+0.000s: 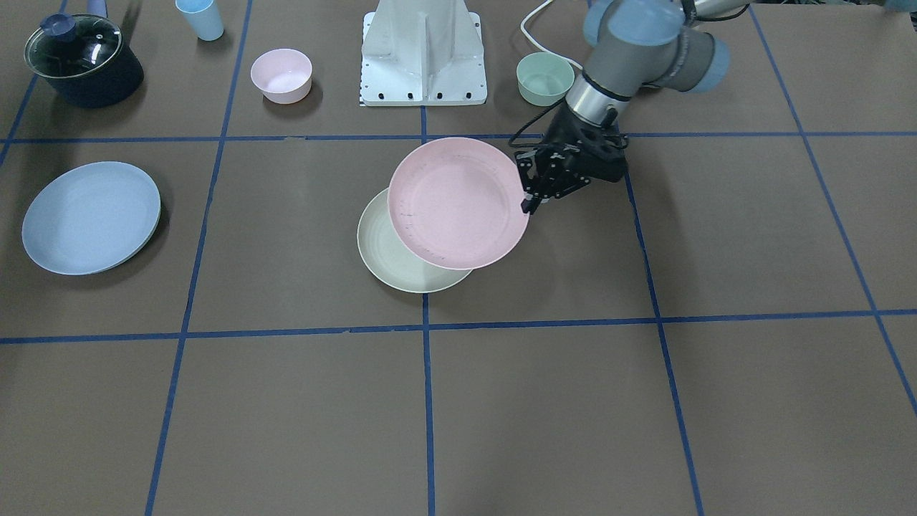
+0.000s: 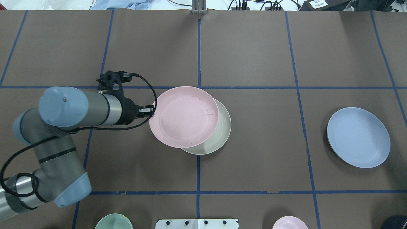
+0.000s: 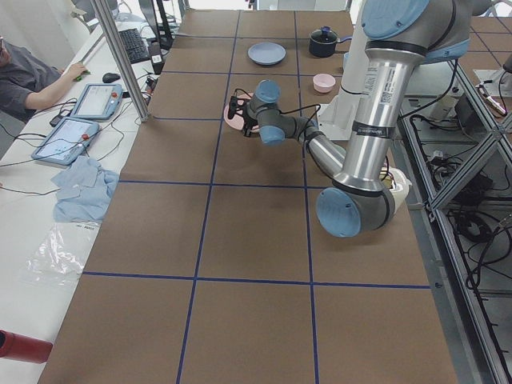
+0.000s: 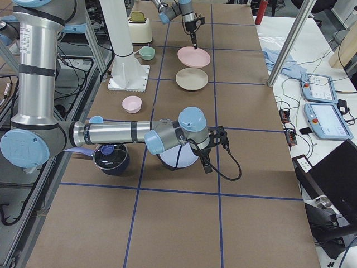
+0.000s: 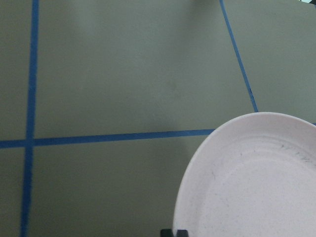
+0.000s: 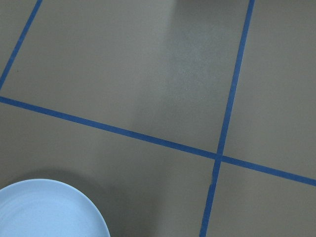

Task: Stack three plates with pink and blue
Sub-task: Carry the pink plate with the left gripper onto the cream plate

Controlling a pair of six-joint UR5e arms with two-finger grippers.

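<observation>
Plates of this kind look like light, stiff matte plastic. Judge them unlikely to bend or break, but the raised rim is thin and smooth, so a pinch there may slip or let the plate swing. Take hold at the rim, as the left hand (image 1: 531, 199) does now: it is clamped on the edge of the pink plate (image 1: 458, 204), which reaches out from the hand and appears lifted off the bench (image 1: 573, 401). The cream plate (image 1: 390, 258) lies flat below it, offset away from the hand so that a crescent shows. The blue plate (image 1: 89, 215) rests well apart from the left hand, just beside the right hand (image 4: 207, 164); that hand is wide open. All three plates are round, shallow and equal in size. Faint dark scuffs mark the pink plate's inner ring.
</observation>
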